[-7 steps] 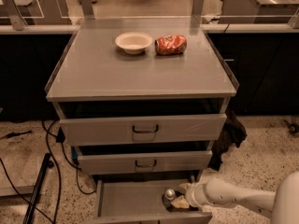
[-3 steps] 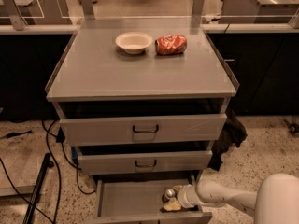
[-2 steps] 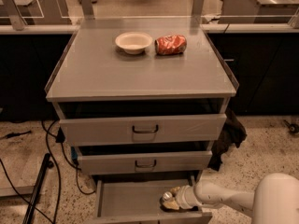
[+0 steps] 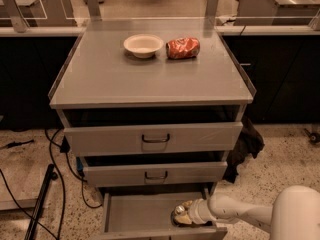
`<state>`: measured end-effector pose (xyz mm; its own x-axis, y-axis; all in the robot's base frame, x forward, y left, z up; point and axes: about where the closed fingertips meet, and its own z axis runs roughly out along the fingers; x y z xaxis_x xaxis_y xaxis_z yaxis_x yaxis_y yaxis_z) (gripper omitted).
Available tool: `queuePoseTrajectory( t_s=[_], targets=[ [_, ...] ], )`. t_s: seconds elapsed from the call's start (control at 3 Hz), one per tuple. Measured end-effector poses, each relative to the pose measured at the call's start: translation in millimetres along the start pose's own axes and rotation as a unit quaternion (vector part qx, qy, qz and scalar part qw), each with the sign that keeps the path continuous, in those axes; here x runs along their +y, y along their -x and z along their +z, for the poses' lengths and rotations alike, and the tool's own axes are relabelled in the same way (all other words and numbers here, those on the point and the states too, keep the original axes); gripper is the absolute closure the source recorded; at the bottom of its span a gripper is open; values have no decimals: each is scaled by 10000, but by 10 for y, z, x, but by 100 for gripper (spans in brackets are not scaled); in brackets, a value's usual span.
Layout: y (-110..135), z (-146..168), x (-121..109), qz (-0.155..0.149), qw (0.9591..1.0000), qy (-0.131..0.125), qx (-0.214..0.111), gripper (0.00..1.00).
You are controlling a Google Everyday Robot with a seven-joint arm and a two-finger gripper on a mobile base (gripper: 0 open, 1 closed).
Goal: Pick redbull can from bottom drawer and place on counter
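The redbull can [image 4: 178, 211] shows its shiny lid at the right end of the open bottom drawer [image 4: 135, 215], low in the camera view. My gripper [image 4: 183, 212] reaches in from the right on a white arm. Its yellowish fingers [image 4: 183, 220] sit on either side of the can and close on it. The can's body is mostly hidden by the fingers. The counter [image 4: 110, 79] is the grey cabinet top above, well clear of the gripper.
A white bowl [image 4: 143, 45] and a crushed red-orange soda can [image 4: 183, 48] lie at the back of the counter. Two drawers with dark loop handles [image 4: 155, 138] stick out above the bottom drawer. Cables and a dark pole [image 4: 40, 204] lie on the floor at the left.
My gripper has slid a little to the left inside the bottom drawer and has come around the can. The can has shifted slightly left with it.
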<state>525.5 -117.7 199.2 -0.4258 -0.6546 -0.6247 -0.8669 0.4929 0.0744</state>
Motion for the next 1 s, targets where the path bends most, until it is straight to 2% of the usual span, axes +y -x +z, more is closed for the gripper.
queuePoseTrajectory(
  t_s=[0.33,0.67,1.0],
  targets=[
    [24,-14,14,-45,10000,32,0,100],
    [113,-72,67,-216,9997,152,-2,100],
    [355,-368,217,-587,9973,449,26,100]
  ],
)
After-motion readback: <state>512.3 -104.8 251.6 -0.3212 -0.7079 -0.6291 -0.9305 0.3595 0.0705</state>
